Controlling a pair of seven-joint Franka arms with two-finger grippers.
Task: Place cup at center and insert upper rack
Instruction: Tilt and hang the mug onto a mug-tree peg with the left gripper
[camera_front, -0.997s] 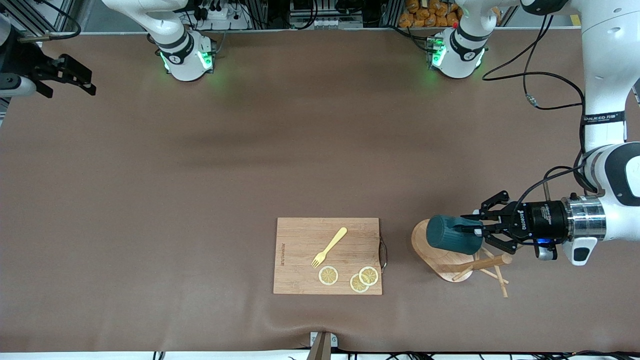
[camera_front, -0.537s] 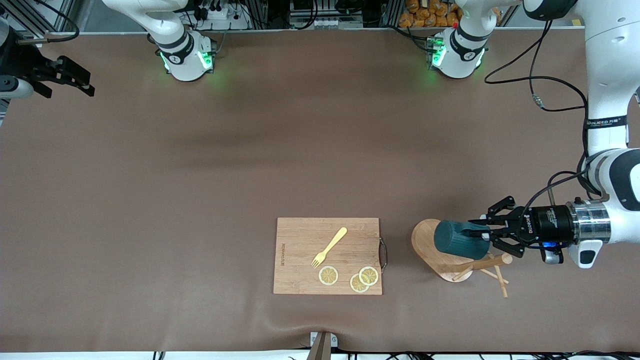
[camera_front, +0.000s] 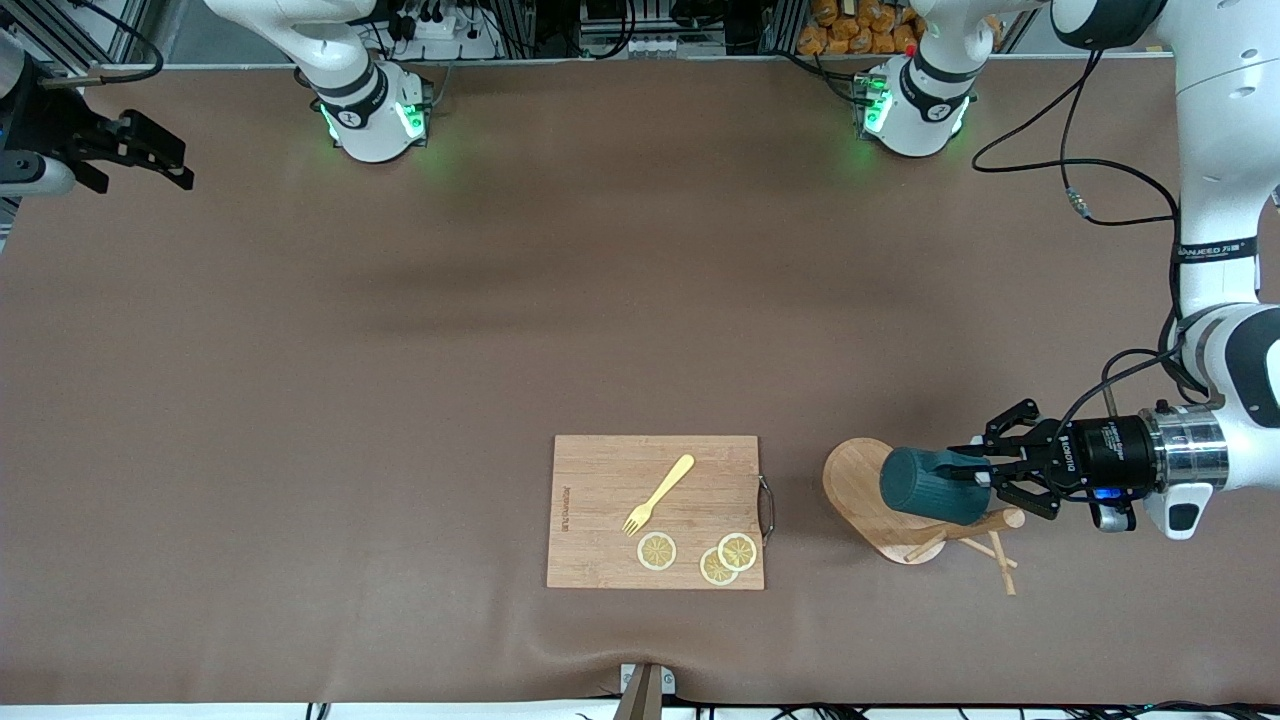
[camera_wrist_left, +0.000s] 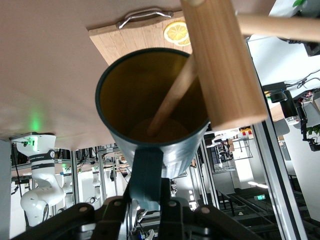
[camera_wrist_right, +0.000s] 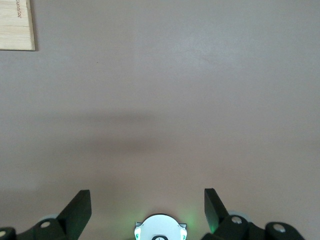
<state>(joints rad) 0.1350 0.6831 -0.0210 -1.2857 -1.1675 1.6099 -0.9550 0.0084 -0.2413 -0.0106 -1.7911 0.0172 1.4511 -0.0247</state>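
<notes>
- Nearest you: board (camera_front: 655, 511) with fork (camera_front: 658, 494) and three lemon slices (camera_front: 657, 551). Not part of the task, and the cup's path to center passes over or close to it.
- Rack (camera_front: 900, 505) stands upright just beside the board, toward the left arm's end. Base sits flat on the table, pegs splay from the post.
- Cup (camera_front: 934, 485) is held on its side over the rack, touching or nearly so. Left gripper (camera_front: 975, 471) is clamped on the cup's handle.
- Left wrist view: a peg (camera_wrist_left: 172, 97) sits inside the cup (camera_wrist_left: 150, 100) mouth and the post (camera_wrist_left: 225, 60) presses close to its rim.
- Risk: pull sideways with that peg inside and you drag or tip the rack. Back out along the peg's axis.
- Risk: a handle-only grip is weak, so any snag could twist the cup in the fingers or drop it.
- Farthest: right gripper (camera_front: 130, 150) waits at the right arm's end of the table, fingers (camera_wrist_right: 75, 210) spread, holding nothing.
</notes>
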